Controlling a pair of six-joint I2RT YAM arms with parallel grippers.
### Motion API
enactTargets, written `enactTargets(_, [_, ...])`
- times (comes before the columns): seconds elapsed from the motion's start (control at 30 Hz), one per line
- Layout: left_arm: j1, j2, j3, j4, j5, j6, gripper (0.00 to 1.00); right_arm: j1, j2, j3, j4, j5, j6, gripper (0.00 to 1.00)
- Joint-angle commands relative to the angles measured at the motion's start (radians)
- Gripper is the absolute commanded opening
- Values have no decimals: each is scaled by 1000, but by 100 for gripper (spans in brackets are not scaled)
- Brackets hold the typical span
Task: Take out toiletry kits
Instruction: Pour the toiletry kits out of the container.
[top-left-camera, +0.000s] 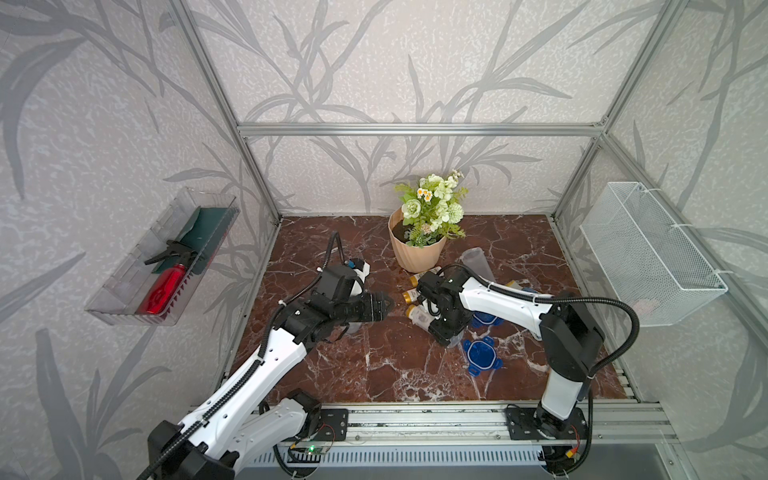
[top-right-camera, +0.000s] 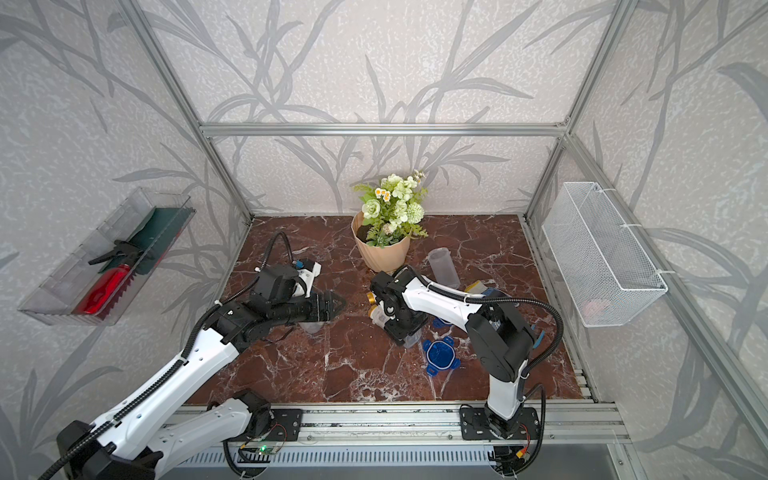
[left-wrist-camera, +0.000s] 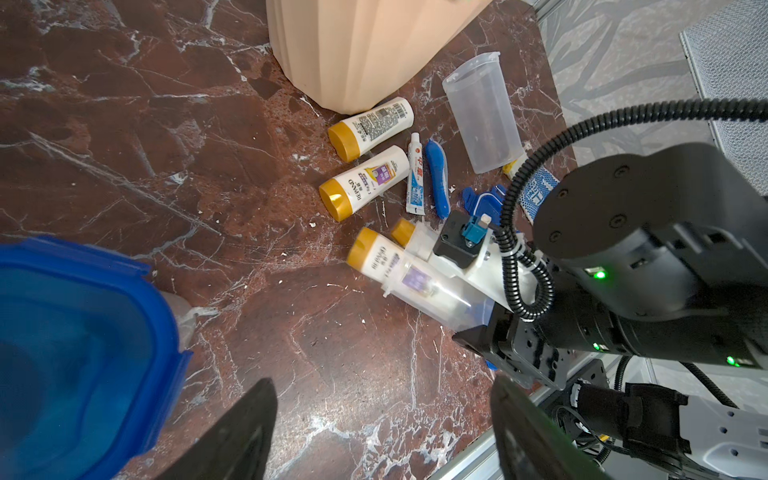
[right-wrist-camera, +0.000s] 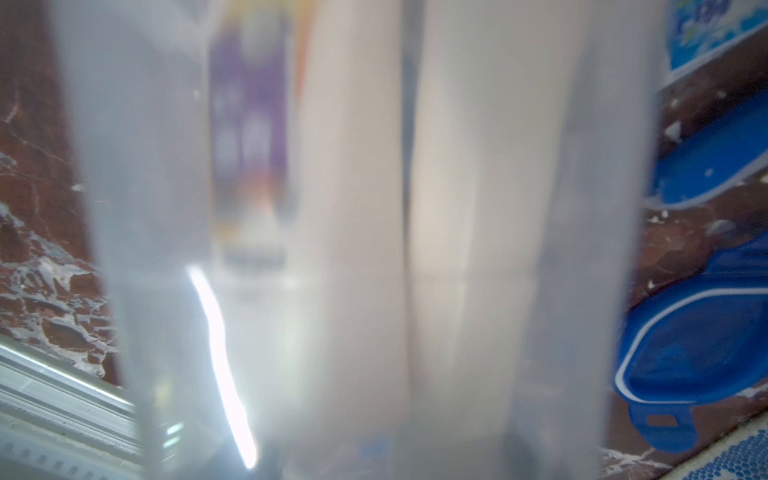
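Two white bottles (left-wrist-camera: 380, 262) with gold caps poke cap-first out of a clear jar (left-wrist-camera: 440, 297) lying on its side on the tabletop (top-left-camera: 374, 374). It rests on the robot's side of the flower pot (left-wrist-camera: 365, 50). The right gripper (top-left-camera: 444, 330) is clamped on the jar's base. The jar's long axis runs from that grip to the open mouth, which faces away from the right arm.

The left gripper (left-wrist-camera: 382, 419) points at those caps across bare tabletop, jaws spread wide with nothing between them. In both top views its tips look close to the caps, so I'd judge it the hand placed to draw the bottles out along the jar's axis.

Between the pot and the held jar lies a kit already out: two more bottles (left-wrist-camera: 368, 153), a toothpaste tube (left-wrist-camera: 415, 178) and a blue toothbrush (left-wrist-camera: 439, 185), the last two at an angle to the bottles. Past them, beside the pot, an empty jar (left-wrist-camera: 482, 112) lies tipped over. A loose blue lid (top-left-camera: 482, 353) sits farther from the pot.

The right wrist view is blurred and filled by the jar wall. I can't tell whether a tube or brush is left inside, and the right gripper's fingertips are hidden. A lidded jar (left-wrist-camera: 83, 353) is cut off close under the left wrist; its contents don't show.
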Motion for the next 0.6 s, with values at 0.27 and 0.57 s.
enactTargets(0.27, [5, -14, 8, -18, -25, 19, 81, -18, -242, -182, -43, -13, 44, 12])
enactTargets(0.57, [5, -28, 11, -30, -48, 22, 81, -130, -438, -242, 22, 0, 98, 15])
